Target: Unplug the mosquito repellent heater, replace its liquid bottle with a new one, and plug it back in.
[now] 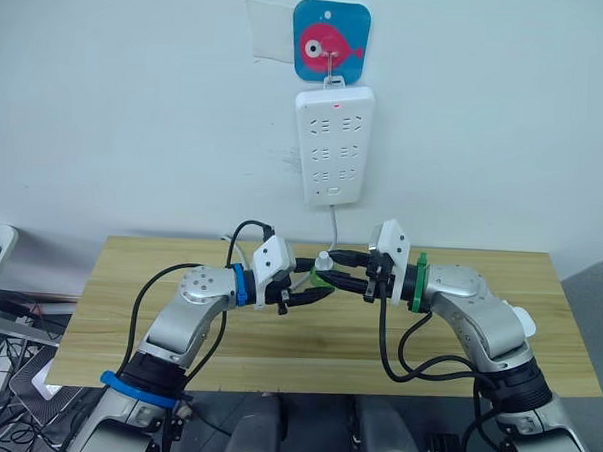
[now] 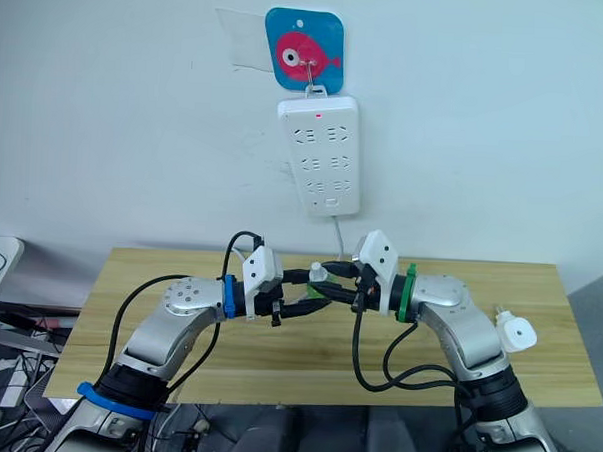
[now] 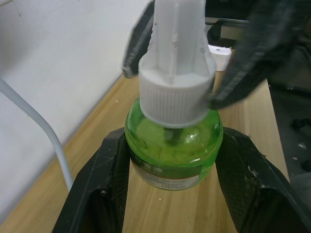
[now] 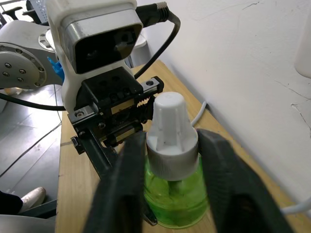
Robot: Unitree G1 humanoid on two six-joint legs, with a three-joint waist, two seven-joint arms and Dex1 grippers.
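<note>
The left gripper (image 3: 170, 160) grips the green liquid bottle (image 3: 171, 151), the right gripper (image 4: 171, 170) clamps its white cap (image 4: 171, 131); the label print is unreadable.

Head stereo pair looks down over table (image 1: 127, 324); wrist cams close, prob. sharing bottle (image 3: 170, 145).

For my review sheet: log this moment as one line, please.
left claw: shut on green bottle | right claw: shut on white cap | heater: on table, unplugged
</note>
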